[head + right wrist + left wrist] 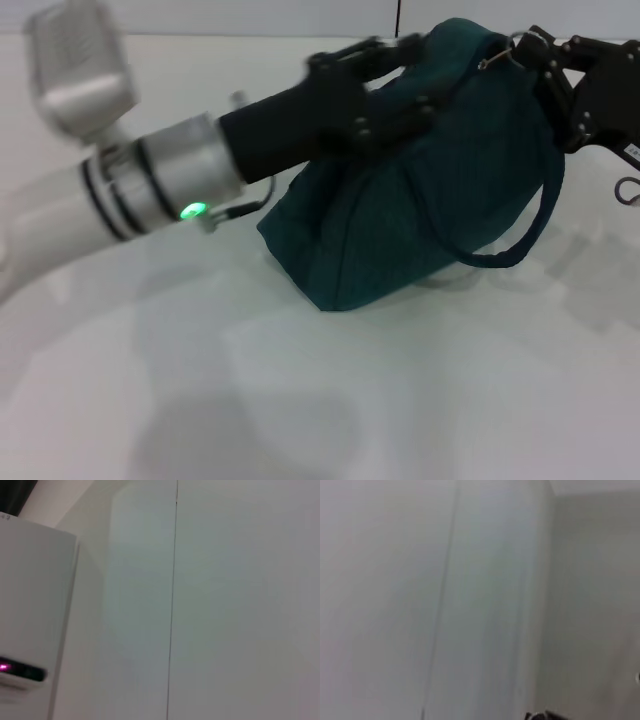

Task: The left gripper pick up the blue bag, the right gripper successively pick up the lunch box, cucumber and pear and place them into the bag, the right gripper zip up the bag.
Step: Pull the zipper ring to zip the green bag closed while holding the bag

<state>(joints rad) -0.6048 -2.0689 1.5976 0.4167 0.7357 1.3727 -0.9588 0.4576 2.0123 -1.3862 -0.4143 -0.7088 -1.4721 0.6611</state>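
Gripping the blue bag [400, 230] from the right side on the white table [300, 400].
The left gripper [405, 85] had its fingers half open at the bag's upper fabric, while the right gripper [535, 55] pinched the zipper's metal ring pull [497, 57] at the top right corner; one loop handle [520, 240] hung down the bag's right side.

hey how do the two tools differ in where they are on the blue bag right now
The left tool reaches in from the robot's left on a silver wrist with a green light, lying across the blue bag near its top. The right tool comes from the robot's right, at the zipper's metal ring at the bag's top corner. Both are black claws.
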